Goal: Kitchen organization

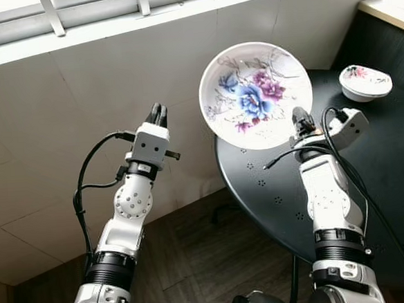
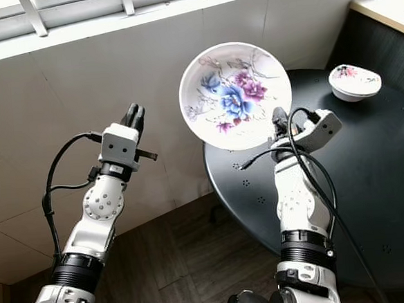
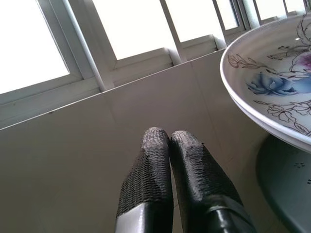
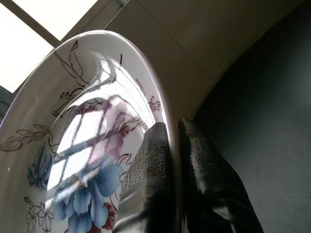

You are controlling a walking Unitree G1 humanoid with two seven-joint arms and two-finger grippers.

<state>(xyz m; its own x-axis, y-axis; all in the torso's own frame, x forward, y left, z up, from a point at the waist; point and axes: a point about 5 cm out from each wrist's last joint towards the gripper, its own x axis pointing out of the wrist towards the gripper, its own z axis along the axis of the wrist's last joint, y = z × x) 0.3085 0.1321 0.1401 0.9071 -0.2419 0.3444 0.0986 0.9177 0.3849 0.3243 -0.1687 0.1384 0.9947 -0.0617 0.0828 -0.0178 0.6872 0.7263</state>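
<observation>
Right claw [image 1: 299, 119] pinches the flowered bowl [image 1: 255, 94] by its rim above the tabletop [image 1: 398, 172]; looks breakable and slick, so grip the edge. Left claw [image 1: 158, 113] is pressed together, empty.

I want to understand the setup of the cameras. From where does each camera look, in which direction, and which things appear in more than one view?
Left eye view: on the head, looking down at the round black table; both silver arms show.
Right eye view: the same scene, with the small bowl.
Left wrist view: along the shut left tool, toward the window.
Right wrist view: along the right tool, clamped on the floral plate rim.
Shared: all four show the plate.
</observation>
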